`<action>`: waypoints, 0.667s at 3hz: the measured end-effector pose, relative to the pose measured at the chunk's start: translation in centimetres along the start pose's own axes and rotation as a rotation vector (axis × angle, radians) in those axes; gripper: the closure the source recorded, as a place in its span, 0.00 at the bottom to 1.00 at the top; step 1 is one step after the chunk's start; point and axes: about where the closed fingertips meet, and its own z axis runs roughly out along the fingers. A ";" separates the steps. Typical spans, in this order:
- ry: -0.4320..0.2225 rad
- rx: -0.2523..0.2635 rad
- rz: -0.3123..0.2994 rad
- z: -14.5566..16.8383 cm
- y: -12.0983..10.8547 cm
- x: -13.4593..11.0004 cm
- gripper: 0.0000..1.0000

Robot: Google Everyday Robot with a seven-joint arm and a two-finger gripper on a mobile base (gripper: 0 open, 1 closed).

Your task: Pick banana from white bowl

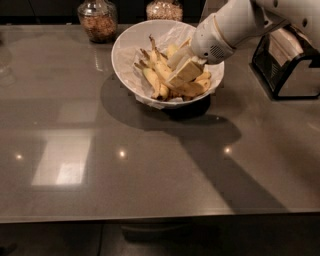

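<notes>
The white bowl [127,47], wide and lined with crinkled white paper, stands at the back middle of the grey table. Several yellow bananas [156,76] lie piled in it, stems pointing up and to the left. My white arm reaches in from the upper right. My gripper [183,69] is down inside the bowl, on the right part of the banana pile and touching the fruit. The arm's body hides the bowl's far right rim.
Two glass jars stand behind the bowl, one with brown contents [98,20] and one at the top edge [163,8]. A black wire holder [290,67] stands to the right of the bowl. The grey table [125,165] stretches toward the front edge.
</notes>
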 end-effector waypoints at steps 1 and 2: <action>0.003 -0.014 -0.002 0.3 0.0 -0.2 0.48; 0.006 -0.035 -0.007 0.9 0.0 -0.6 0.48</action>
